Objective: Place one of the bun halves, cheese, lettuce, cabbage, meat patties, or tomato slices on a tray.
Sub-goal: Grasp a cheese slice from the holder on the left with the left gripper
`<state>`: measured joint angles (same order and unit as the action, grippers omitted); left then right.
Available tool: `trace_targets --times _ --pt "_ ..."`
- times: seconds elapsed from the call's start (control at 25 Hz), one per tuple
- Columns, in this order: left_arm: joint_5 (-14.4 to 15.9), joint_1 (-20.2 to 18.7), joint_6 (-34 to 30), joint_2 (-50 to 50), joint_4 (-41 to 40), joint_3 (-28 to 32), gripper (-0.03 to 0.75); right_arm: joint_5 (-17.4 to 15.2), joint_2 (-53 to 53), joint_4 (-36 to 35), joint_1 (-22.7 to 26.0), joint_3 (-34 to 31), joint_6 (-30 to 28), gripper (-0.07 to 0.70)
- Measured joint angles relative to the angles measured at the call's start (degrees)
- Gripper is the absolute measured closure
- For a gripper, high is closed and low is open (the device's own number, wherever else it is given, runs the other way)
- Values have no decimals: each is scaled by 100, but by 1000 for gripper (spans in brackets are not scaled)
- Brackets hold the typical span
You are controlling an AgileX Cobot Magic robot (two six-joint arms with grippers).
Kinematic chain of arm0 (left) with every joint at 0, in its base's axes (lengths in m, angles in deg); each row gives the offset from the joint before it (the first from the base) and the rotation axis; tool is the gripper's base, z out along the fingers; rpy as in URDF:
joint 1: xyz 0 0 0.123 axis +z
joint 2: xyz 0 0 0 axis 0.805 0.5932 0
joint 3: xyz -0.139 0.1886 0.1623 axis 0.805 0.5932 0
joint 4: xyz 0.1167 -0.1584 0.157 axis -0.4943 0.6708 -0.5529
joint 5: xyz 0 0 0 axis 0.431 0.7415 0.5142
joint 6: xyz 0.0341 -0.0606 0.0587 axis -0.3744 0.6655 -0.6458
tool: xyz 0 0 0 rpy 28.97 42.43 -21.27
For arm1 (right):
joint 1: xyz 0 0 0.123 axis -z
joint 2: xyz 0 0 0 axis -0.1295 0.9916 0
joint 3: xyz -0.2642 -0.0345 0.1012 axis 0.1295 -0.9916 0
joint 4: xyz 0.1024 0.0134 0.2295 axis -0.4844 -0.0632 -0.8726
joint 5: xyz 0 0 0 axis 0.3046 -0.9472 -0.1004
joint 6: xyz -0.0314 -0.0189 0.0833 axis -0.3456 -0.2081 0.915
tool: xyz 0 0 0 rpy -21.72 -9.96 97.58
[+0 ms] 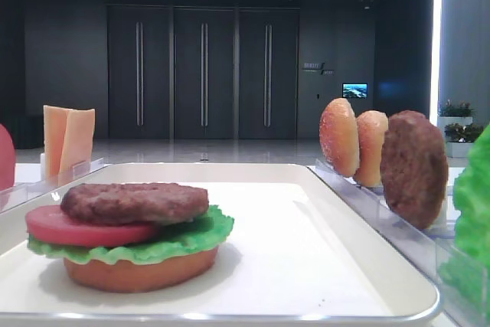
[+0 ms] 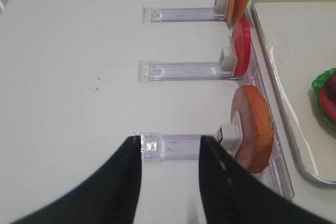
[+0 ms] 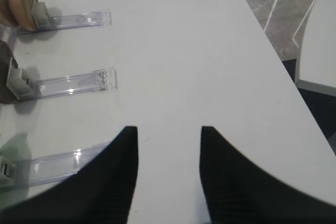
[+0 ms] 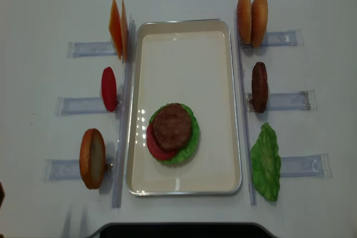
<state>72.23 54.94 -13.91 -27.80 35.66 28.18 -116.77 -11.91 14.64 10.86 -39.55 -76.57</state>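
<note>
On the cream tray point(image 4: 184, 43) stands a stack: flat bun base, lettuce point(image 4: 191, 140), tomato slice and a meat patty point(image 4: 172, 126) on top. Left of the tray, racks hold cheese point(image 4: 117, 36), a tomato slice point(image 4: 109, 88) and a bun half point(image 4: 92, 158). To the right are two bun halves point(image 4: 251, 12), a patty point(image 4: 259, 86) and a lettuce leaf point(image 4: 266, 163). My left gripper point(image 2: 170, 142) is open and empty over the outer end of the rack holding the bun half point(image 2: 254, 129). My right gripper point(image 3: 169, 132) is open over bare table. Cabbage is in view.
Clear plastic racks point(image 4: 83, 48) stick out from both long sides of the tray. The table's right edge point(image 3: 273, 51) runs close to my right gripper, with floor beyond it. A dark robot base point(image 4: 178, 231) sits at the near table edge.
</note>
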Motion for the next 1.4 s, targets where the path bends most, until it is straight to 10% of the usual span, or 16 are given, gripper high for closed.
trace_targets --times 0.52,1.4 --pt "36 0 0 558 -57 -424 433 0 0 0 0 0 0 357" --pt "-1014 0 606 7009 -57 -3487 433 0 0 0 0 0 5 357"
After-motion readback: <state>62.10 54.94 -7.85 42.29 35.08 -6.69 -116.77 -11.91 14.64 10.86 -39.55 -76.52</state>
